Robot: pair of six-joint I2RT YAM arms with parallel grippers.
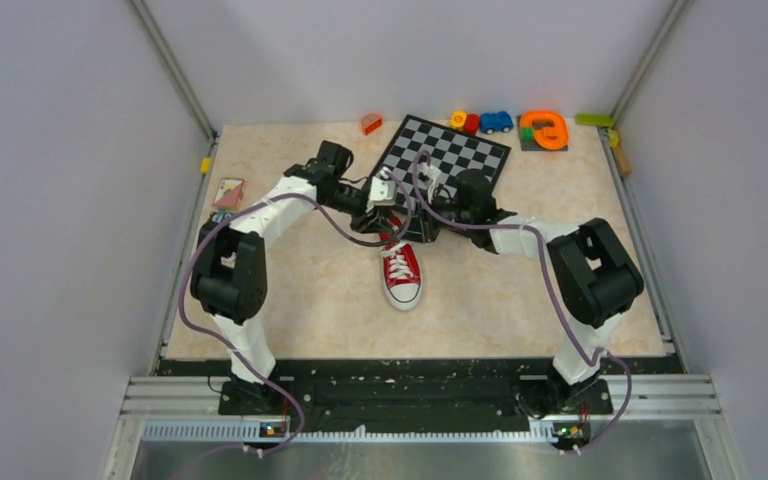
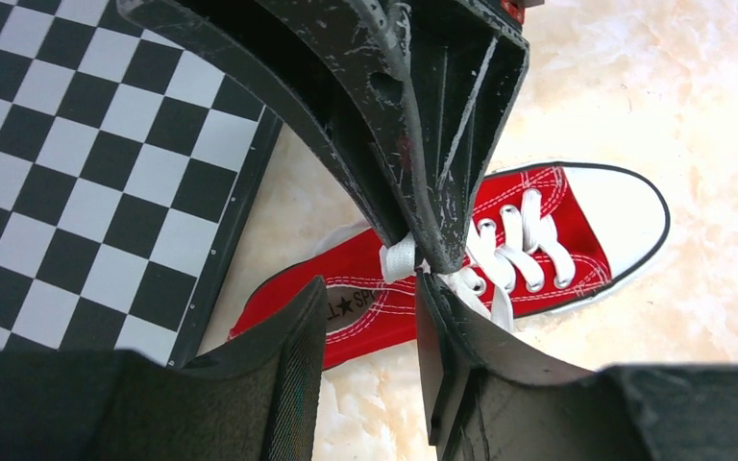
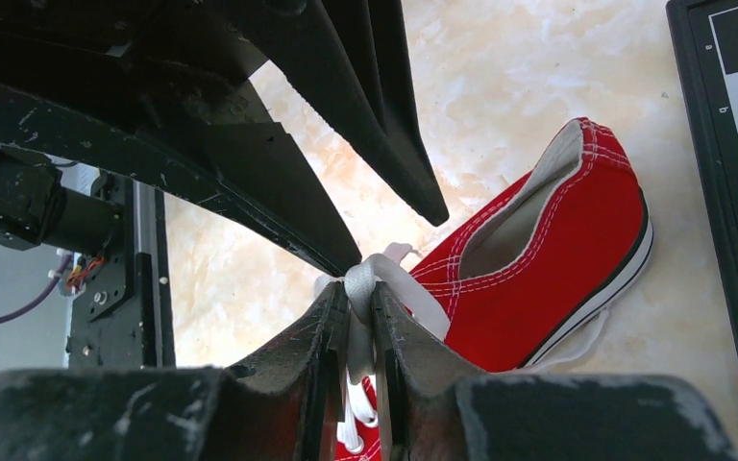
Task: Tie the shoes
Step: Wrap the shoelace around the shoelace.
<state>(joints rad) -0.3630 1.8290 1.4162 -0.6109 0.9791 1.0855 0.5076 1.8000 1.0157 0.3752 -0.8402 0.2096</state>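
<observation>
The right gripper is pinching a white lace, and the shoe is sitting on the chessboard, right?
Not quite. The right gripper does pinch a white lace, but the shoe lies on the table beside the chessboard, not on it; the right wrist view shows that.

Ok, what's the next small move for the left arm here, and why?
Probably ease the left pincer down onto the loose lace end beside the eyelets and close. Its jaws stand open and empty, while the right pincer is pinched on a lace strand above the red shoe, so tying likely needs a second strand held.
</observation>
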